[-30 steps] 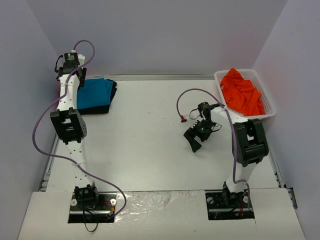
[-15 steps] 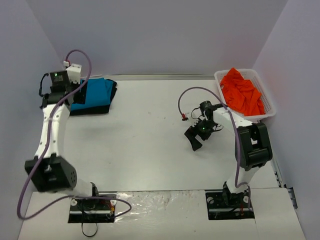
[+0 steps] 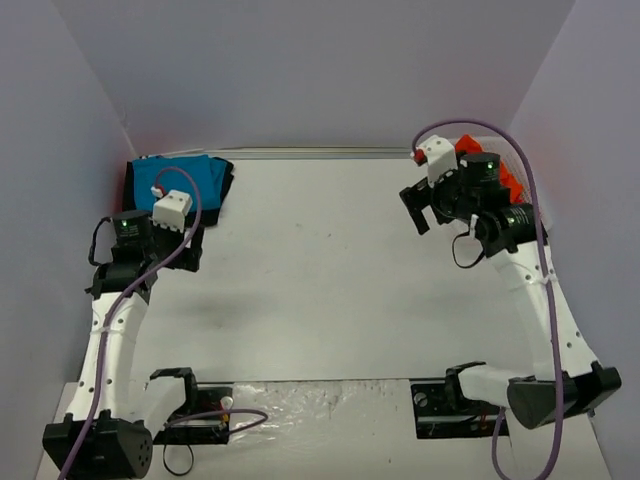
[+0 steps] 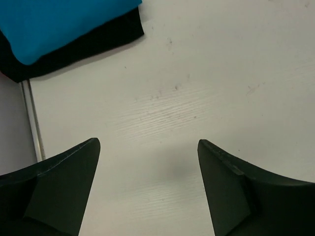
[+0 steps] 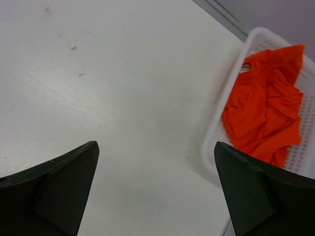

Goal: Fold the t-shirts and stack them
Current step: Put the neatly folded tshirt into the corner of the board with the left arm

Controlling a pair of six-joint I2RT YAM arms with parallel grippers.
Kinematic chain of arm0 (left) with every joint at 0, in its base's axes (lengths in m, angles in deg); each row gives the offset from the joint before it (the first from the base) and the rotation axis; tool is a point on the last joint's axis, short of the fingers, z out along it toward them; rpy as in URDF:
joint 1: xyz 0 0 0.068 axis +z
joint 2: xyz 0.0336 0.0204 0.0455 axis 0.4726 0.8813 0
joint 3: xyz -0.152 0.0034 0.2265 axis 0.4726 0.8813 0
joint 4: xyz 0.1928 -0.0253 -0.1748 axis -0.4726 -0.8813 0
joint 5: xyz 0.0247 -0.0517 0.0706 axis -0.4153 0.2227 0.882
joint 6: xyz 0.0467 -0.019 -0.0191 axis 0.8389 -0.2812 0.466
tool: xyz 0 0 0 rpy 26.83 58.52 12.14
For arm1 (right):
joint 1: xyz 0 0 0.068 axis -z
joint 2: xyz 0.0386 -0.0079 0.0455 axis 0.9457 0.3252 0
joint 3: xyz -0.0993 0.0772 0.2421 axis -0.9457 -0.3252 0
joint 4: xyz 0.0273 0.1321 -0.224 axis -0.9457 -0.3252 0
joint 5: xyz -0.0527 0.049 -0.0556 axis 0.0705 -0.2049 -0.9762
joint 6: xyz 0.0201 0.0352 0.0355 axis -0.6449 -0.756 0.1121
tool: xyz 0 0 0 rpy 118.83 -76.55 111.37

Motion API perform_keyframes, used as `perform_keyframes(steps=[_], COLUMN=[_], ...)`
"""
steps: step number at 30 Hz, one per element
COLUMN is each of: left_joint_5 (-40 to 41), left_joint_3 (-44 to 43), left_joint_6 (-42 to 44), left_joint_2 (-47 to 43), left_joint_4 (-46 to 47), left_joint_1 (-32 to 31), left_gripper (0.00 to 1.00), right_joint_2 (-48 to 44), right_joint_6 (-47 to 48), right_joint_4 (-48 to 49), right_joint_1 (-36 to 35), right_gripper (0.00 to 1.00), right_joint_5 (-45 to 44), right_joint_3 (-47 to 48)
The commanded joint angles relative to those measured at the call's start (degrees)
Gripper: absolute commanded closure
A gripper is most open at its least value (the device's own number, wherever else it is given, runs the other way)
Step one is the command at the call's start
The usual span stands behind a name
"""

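Left tool [image 4: 147,142] hovers over the left part of the counter [image 3: 320,290]. Its two dark fingers [image 4: 59,182] are spread wide, with only the counter's white surface between them. From overhead it sits a little in from the counter's left edge, about halfway back. Farther back, the right tool [image 5: 156,145] hangs above the counter's right part, its jaws likewise gaping wide and gripping nothing. From overhead it sits toward the counter's far right corner.

Past the left tool, in the counter's far left corner, lies a folded teal-blue t-shirt [image 4: 59,19], flat and squared. It rests on top of a black t-shirt [image 4: 106,42], whose edge shows as a dark border along two of its sides. Neither tool touches this stack; the left one is near it but apart.

At the counter's far right corner stands a white slotted basket [image 5: 221,115]. Inside it lies a bright orange t-shirt [image 5: 263,113], crumpled and unfolded. Whether the orange heap is one shirt or several cannot be told. The right tool is near the basket's rim without touching it, and in the overhead view the right arm [image 3: 530,280] hides most of the basket.
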Motion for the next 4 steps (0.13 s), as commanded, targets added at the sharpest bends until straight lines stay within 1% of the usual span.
perform_keyframes(steps=[1, 2, 3, 4], left_joint_5=[-2.91, -3.00, -3.35, -4.57], left_joint_3=[0.96, 0.96, 1.05, 1.22], left_joint_6=[0.23, 0.23, 0.14, 0.14], left_joint_2=[-2.38, -2.29, -2.29, -2.20], left_joint_4=[2.24, 1.98, 1.89, 1.98], left_joint_1=[-0.03, 0.06, 0.06, 0.32], left_gripper=[0.20, 0.20, 0.19, 0.19], right_joint_2=[-3.14, -5.32, -7.08, -8.93], right_joint_6=[-5.37, -5.20, -4.24, -4.75], right_joint_4=[0.65, 0.91, 1.79, 4.84], right_joint_1=[1.73, 2.52, 4.71, 5.77], right_gripper=[0.00, 0.00, 0.00, 0.00], right_joint_5=[-7.91, -8.27, -6.53, -5.39], right_joint_3=[0.12, -0.32, -2.59, -4.18])
